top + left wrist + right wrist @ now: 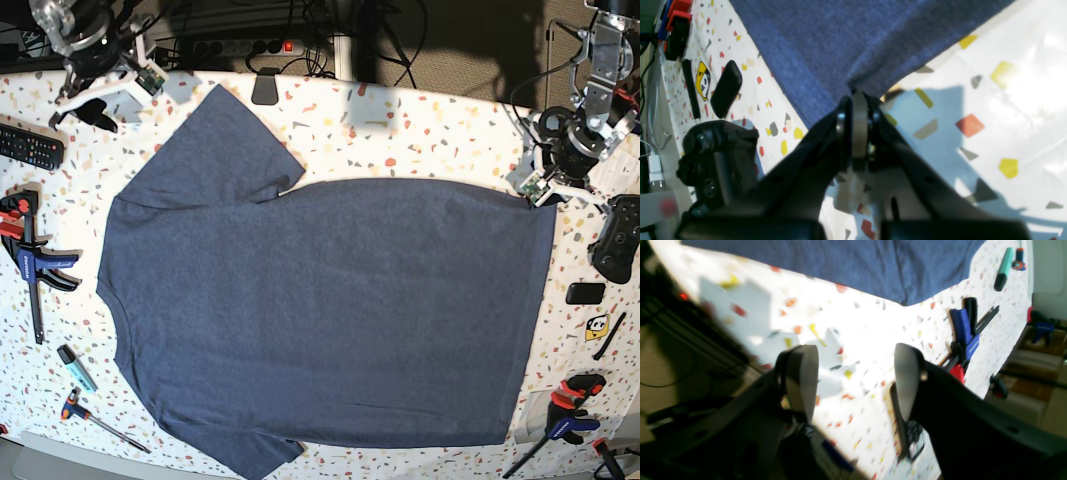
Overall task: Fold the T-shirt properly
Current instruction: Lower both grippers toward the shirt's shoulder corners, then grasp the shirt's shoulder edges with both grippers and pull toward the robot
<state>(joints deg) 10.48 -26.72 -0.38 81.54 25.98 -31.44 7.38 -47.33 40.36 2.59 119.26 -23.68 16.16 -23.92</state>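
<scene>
The navy-blue T-shirt [320, 310] lies spread flat on the speckled table, plain side up, with its neck to the left and its hem to the right in the base view. My left gripper [541, 197] is at the hem's far right corner. In the left wrist view the left gripper [858, 96] is shut on that corner of the T-shirt [840, 40], and the cloth creases into the fingers. My right gripper [85, 112] is at the far left, off the shirt. In the right wrist view the right gripper [853, 380] is open and empty above the table, with the edge of the T-shirt [846, 266] ahead.
A remote [30, 148], a blue clamp [35, 262], a green marker [75, 367] and a screwdriver [100, 420] lie along the left edge. A game controller [618, 235], a black case [585, 293] and more clamps [565, 410] lie on the right.
</scene>
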